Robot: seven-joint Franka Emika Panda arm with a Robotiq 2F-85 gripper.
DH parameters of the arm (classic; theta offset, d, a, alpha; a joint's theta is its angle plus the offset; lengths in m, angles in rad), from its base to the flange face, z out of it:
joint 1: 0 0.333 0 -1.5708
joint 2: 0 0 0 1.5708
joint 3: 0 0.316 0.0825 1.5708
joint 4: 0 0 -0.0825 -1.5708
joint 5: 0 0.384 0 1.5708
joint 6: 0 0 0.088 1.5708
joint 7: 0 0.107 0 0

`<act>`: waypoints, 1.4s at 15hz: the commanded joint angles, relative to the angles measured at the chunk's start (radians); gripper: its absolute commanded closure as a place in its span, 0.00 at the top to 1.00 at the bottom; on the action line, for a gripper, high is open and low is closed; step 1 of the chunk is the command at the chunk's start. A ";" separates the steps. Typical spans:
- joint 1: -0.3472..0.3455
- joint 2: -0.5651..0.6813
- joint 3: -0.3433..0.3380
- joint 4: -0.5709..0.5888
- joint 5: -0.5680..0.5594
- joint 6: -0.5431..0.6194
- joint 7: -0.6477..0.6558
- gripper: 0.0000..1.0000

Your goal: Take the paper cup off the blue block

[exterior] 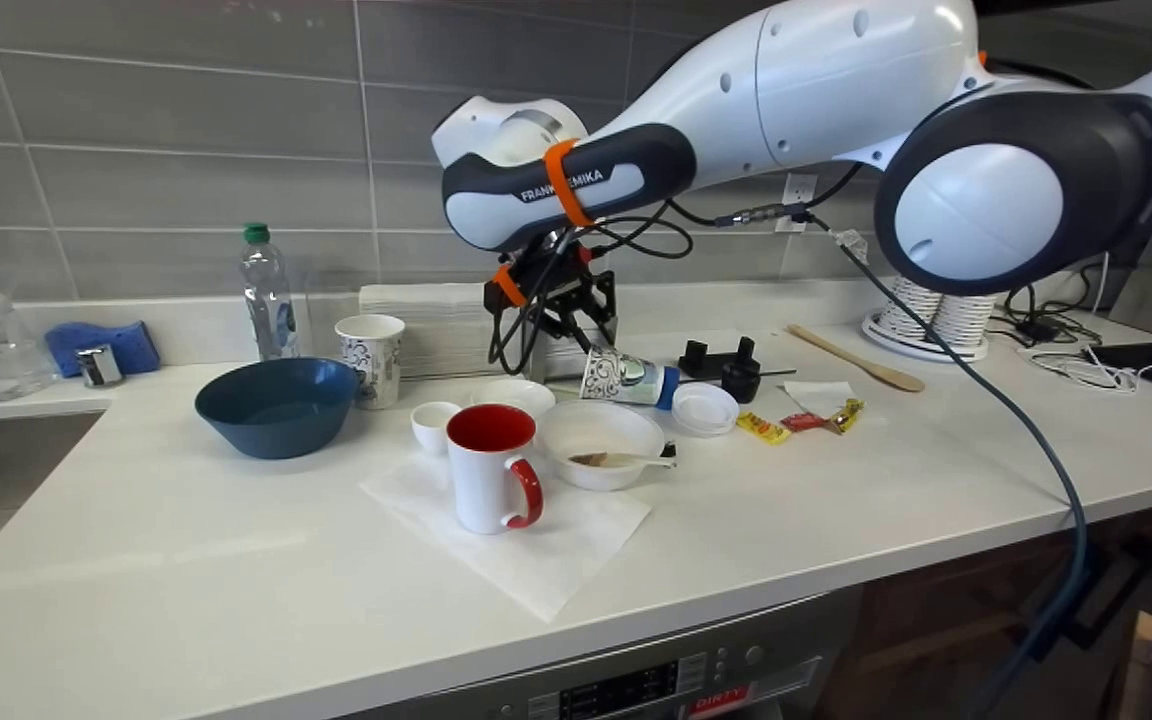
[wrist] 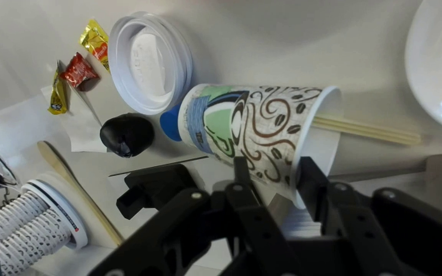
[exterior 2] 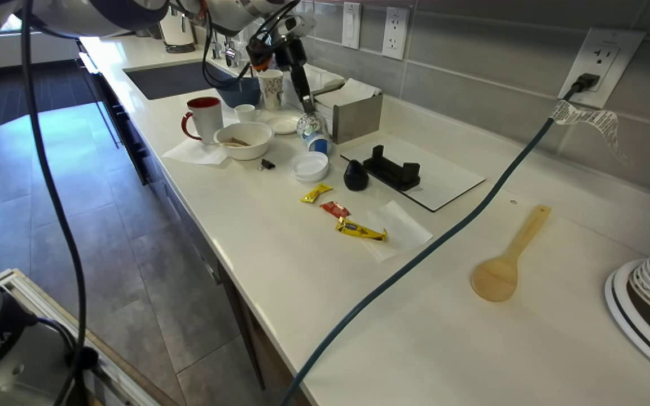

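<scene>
The paper cup (wrist: 267, 126), white with a brown swirl and coffee-bean print, lies tilted on its side. It also shows in both exterior views (exterior: 621, 377) (exterior 2: 309, 127). The blue block (wrist: 171, 122) shows at the cup's base end, mostly hidden behind it; a blue patch shows there in both exterior views (exterior: 669, 388) (exterior 2: 319, 146). My gripper (wrist: 274, 165) is open at the cup's mouth end. One finger is in front of the printed wall, the other is at the rim. I cannot tell whether either finger touches. In an exterior view the gripper (exterior: 596, 328) is above the rim.
Stacked white lids (wrist: 150, 65), a black rounded object (wrist: 127, 134) and a black holder (wrist: 161, 188) lie near the cup's base. Wooden sticks (wrist: 370, 130) lie by its mouth. A napkin box (exterior 2: 356, 121) stands behind. A white bowl (exterior: 603, 445) and red-handled mug (exterior: 484, 490) stand in front.
</scene>
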 commanded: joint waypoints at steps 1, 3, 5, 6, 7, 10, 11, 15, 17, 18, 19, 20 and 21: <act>-0.015 0.014 0.004 0.044 0.008 -0.024 -0.036 0.30; -0.019 0.016 0.004 0.044 0.009 -0.025 -0.041 0.31; -0.023 0.019 0.005 0.046 0.011 -0.027 -0.045 0.38; -0.025 0.020 0.006 0.047 0.012 -0.028 -0.048 0.41; -0.025 0.022 0.006 0.048 0.012 -0.028 -0.050 0.40; -0.027 0.025 0.007 0.050 0.015 -0.030 -0.054 0.35; -0.027 0.025 0.008 0.049 0.016 -0.031 -0.056 0.31; -0.033 0.030 0.011 0.048 0.023 -0.031 -0.060 0.16; -0.038 0.033 0.013 0.048 0.025 -0.031 -0.063 0.17; -0.040 0.035 0.014 0.049 0.027 -0.030 -0.065 0.16; -0.042 0.036 0.015 0.049 0.027 -0.030 -0.066 0.14; -0.044 0.038 0.015 0.049 0.028 -0.030 -0.068 0.11; -0.046 0.037 0.016 0.048 0.028 -0.029 -0.071 0.09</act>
